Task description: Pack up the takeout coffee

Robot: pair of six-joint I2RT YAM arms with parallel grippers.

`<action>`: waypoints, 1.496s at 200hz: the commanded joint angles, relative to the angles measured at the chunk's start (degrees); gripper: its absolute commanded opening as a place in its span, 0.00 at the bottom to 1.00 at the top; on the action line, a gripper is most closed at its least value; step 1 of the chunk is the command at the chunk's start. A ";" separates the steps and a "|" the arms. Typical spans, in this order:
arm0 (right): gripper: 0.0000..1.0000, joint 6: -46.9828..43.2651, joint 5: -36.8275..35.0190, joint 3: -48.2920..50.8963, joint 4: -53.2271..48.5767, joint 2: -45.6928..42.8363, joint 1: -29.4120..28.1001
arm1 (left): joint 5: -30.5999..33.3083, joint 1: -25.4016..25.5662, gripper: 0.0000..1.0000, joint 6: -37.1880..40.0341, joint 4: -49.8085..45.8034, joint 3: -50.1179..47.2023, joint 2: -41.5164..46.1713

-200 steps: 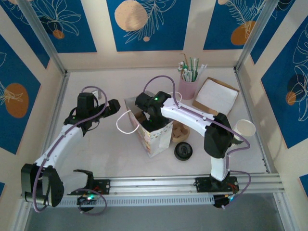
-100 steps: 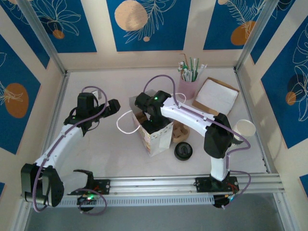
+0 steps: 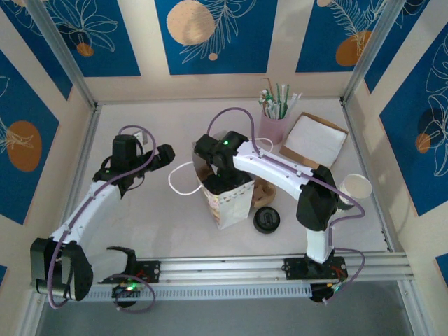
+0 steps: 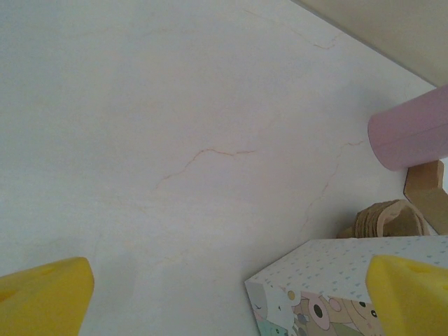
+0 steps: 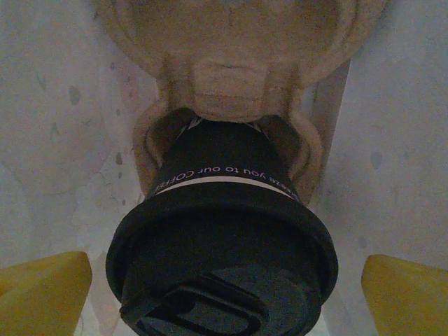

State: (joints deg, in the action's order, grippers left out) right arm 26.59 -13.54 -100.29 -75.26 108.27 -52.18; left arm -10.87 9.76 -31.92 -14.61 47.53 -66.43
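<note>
The takeout coffee (image 5: pixel 224 231), a cup with a black lid and a black lettered band, stands in a pulp carrier (image 5: pixel 231 77) inside the patterned paper bag (image 3: pixel 231 203). My right gripper (image 5: pixel 224 294) reaches down into the bag (image 3: pixel 222 178) right over the lid. It is open, and its yellow fingertips (image 5: pixel 42 294) stand well clear of the cup on both sides. My left gripper (image 3: pixel 168 154) hovers open over bare table to the left of the bag (image 4: pixel 336 273), holding nothing.
A loose black lid (image 3: pixel 267 220) lies right of the bag, next to a pulp carrier (image 3: pixel 262 190). Behind stand a pink cup of straws (image 3: pixel 273 129) and a cardboard box (image 3: pixel 313 138). A white paper cup (image 3: pixel 357 187) sits by the right arm's elbow.
My right jaws have spread wider inside the bag, away from the cup. The bag has shifted slightly and stands squarer. The left arm has not moved.
</note>
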 commanded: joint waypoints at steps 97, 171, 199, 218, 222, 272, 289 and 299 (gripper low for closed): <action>0.99 1.84 -1.57 -4.87 -4.16 -2.70 -1.27 | -0.68 -0.20 1.00 0.72 0.04 0.63 0.59; 0.99 2.37 -2.58 -7.41 -5.67 -4.03 -1.68 | -0.64 -0.01 1.00 0.79 0.07 0.85 0.35; 0.99 2.54 -3.13 -8.55 -6.38 -3.98 -1.85 | -0.64 -0.09 1.00 0.81 0.02 0.99 0.34; 0.99 2.68 -3.51 -9.37 -6.97 -4.27 -2.05 | -0.64 -0.08 1.00 0.89 -0.05 1.16 0.25; 0.99 2.68 -3.56 -9.54 -7.04 -4.33 -2.19 | -0.64 -0.04 1.00 0.82 -0.05 1.15 0.23; 0.99 3.03 -4.43 -12.53 -8.67 -5.03 -2.72 | -0.73 0.05 1.00 0.90 -0.06 1.43 0.16; 0.99 3.28 -4.62 -13.24 -9.10 -5.39 -2.92 | -0.73 0.02 1.00 0.96 -0.13 1.51 0.21; 0.99 3.22 -4.62 -13.65 -9.14 -5.65 -2.96 | -0.73 0.05 1.00 0.92 -0.15 1.52 0.23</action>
State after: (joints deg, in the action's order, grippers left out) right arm 28.69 -17.63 -111.68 -82.06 104.99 -54.54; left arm -10.90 9.76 -31.92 -14.61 47.53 -66.43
